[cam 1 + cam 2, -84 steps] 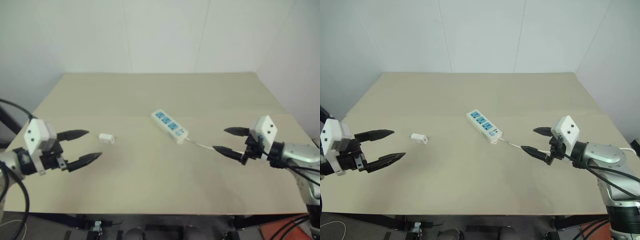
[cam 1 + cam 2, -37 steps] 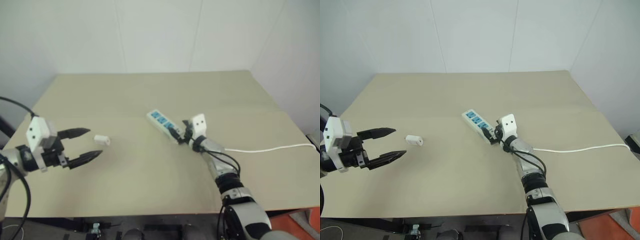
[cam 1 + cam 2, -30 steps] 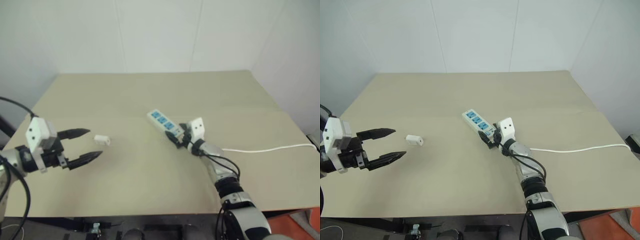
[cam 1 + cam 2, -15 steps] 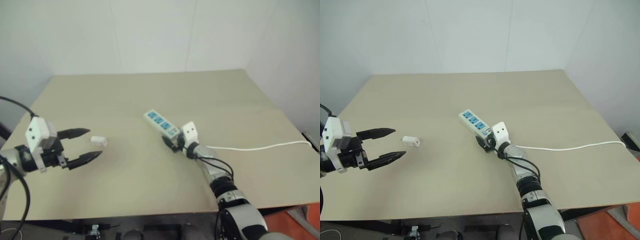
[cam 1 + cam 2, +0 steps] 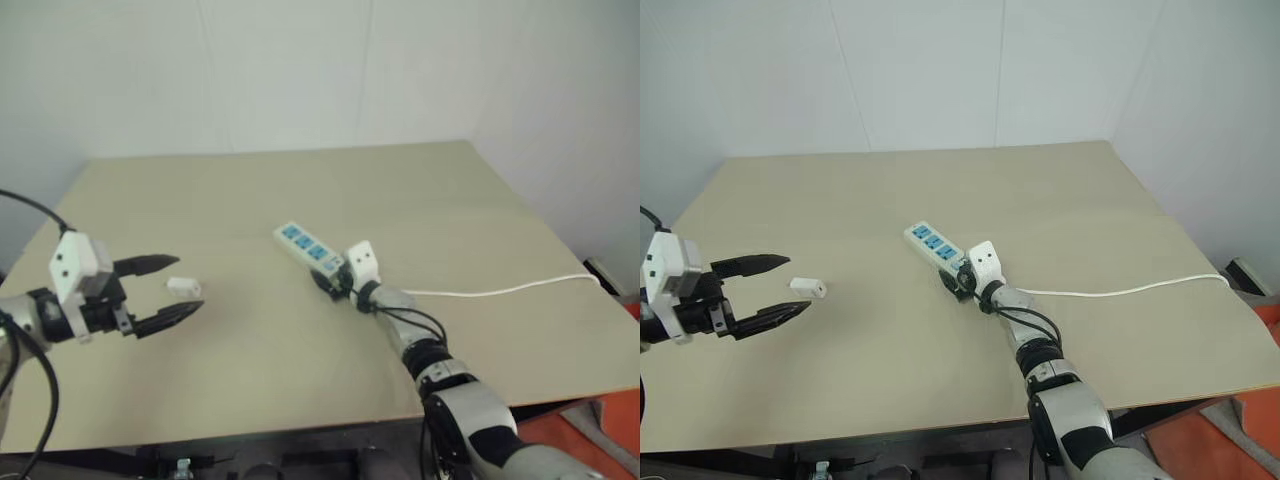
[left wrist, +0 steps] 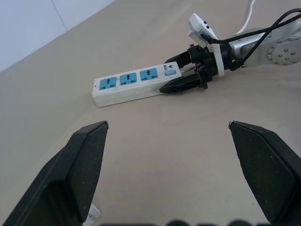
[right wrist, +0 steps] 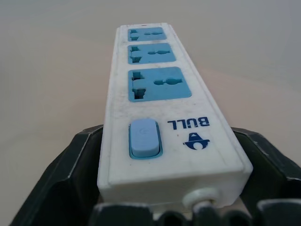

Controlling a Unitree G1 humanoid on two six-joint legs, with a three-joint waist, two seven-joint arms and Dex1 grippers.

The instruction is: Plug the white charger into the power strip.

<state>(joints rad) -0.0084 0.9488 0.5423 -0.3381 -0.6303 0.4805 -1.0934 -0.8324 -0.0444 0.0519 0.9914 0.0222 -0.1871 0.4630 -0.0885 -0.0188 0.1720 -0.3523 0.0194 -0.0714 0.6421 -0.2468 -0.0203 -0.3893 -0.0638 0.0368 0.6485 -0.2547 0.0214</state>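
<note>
The right gripper (image 6: 188, 77) is straddling the switch end of the power strip (image 5: 930, 246), fingers along both its sides. The charger (image 5: 806, 287) is lying well apart from the strip, just beyond the wide-open left gripper (image 5: 775, 290).

Head eyes overlook table (image 5: 250, 200), wrist cameras both face power strip (image 7: 162, 122), perhaps closely

Smooth white plastic power strip (image 7: 160, 117), matt beige table (image 5: 300, 190), black matt hand fingers (image 6: 87, 165)
</note>
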